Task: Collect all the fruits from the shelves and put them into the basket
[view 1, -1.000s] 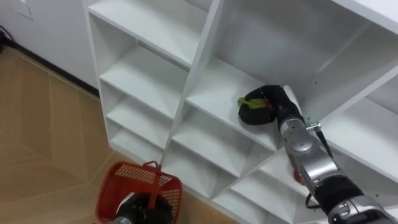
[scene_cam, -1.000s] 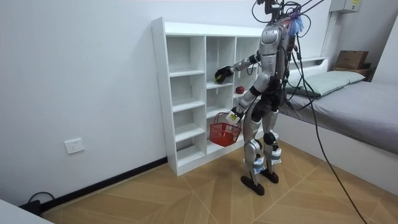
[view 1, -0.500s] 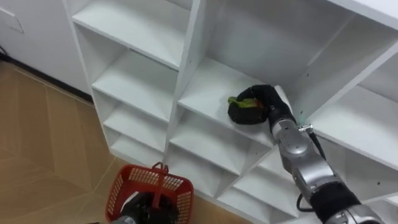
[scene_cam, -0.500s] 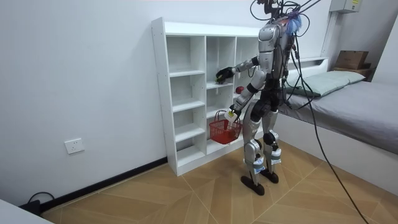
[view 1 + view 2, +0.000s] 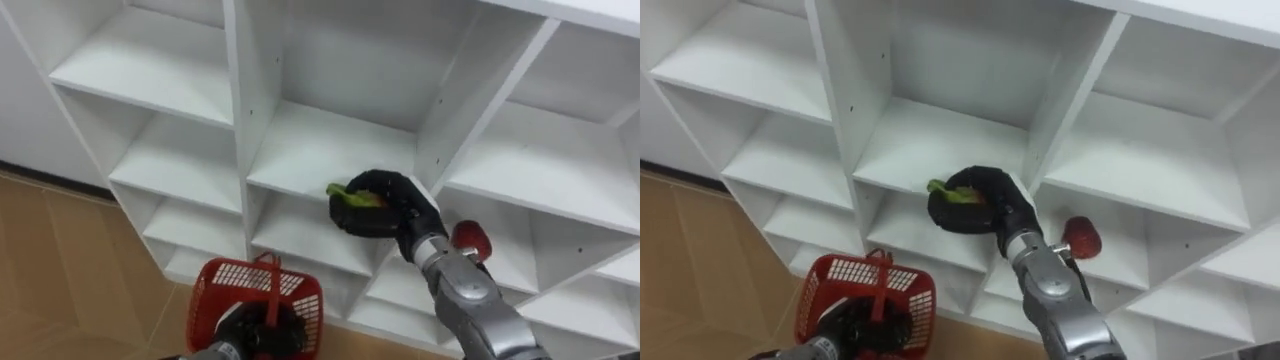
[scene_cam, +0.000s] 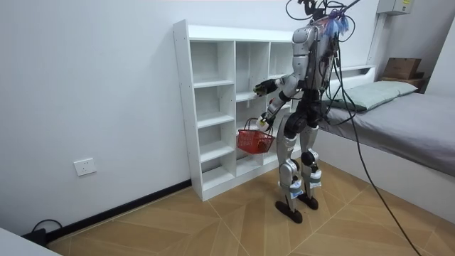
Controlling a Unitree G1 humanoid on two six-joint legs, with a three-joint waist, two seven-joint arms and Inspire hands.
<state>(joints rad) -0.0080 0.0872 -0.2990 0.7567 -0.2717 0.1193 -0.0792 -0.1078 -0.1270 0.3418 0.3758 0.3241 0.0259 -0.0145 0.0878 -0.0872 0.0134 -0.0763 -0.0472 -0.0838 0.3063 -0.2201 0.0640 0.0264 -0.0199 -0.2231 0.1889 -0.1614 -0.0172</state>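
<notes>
A white closet [image 5: 300, 150] of open compartments stands in front of me. My right hand [image 5: 385, 205], in a black glove, is shut on a green fruit [image 5: 343, 194] at the front edge of a middle shelf. A red fruit [image 5: 472, 241] lies in the compartment to the lower right, beside my forearm. Below, a red mesh basket [image 5: 295, 298] hangs from my left hand [image 5: 250, 328], which is shut on its handle. In the room view I stand facing the closet [image 6: 213, 107], right hand [image 6: 261, 87] out before it and the basket [image 6: 254, 141] at hip height.
Shelf dividers [image 5: 470, 95] flank the right hand on both sides. Wooden floor [image 5: 60, 270] lies to the left of the basket. A bed [image 6: 405, 114] stands behind me in the room view.
The right hand has pulled the green fruit from deep in the compartment out to the shelf's front edge. The basket has risen a little. The eye view has swung to the right.
</notes>
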